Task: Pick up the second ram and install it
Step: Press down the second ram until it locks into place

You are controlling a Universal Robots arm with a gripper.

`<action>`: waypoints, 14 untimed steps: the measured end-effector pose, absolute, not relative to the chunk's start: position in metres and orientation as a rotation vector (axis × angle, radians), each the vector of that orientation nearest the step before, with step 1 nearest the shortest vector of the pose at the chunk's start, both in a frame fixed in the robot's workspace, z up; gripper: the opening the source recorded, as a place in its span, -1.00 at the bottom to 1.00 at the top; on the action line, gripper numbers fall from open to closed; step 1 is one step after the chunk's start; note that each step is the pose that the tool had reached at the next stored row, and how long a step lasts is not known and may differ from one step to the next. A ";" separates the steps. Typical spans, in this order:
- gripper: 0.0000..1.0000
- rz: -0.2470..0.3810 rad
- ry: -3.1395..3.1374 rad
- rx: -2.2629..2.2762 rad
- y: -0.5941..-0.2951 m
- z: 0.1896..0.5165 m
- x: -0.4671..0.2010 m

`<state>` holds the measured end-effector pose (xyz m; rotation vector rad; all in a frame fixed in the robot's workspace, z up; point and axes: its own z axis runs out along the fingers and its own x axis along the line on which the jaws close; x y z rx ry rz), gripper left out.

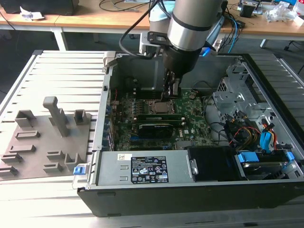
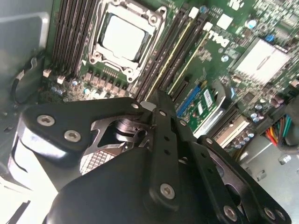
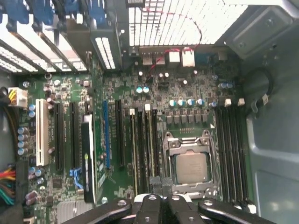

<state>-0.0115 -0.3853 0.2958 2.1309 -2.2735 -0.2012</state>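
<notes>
Computer case (image 1: 266, 90), lying open on the slatted bench, is taking up the centre of the exterior view, with the grey fixture plate (image 1: 28, 142) sitting at its nine o'clock. The arm is reaching down into the case, and the gripper (image 1: 171, 94) is hovering at the twelve o'clock edge of the CPU socket (image 1: 160, 107) on the motherboard (image 1: 194, 116).

The installing step appears to be in hand. In both wrist views the fingers (image 3: 156, 183) are showing pressed together, with nothing visibly pinched between them. They are sitting directly over the memory slots beside the socket. The second ram (image 3: 150, 140), judged to be the pale-edged stick in the slot nearest the fingers, is standing edge-on in that slot, with another stick just beside it.

Seating it is calling for a straight, even push along the stick's top edge until the white end clips (image 3: 147, 107) are closing.

The exterior view is giving the arm's posture and the fixture. The second wrist view is giving the fingertip (image 2: 160, 99) meeting the second ram (image 2: 174, 46). Whether they are touching cannot be told.
</notes>
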 end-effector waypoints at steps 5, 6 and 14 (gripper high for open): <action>-0.79 -0.205 -2.271 2.128 -0.385 0.294 0.015; -0.79 -0.206 -2.271 2.128 -0.385 0.294 0.019; -0.79 -0.212 -2.268 2.125 -0.385 0.289 0.048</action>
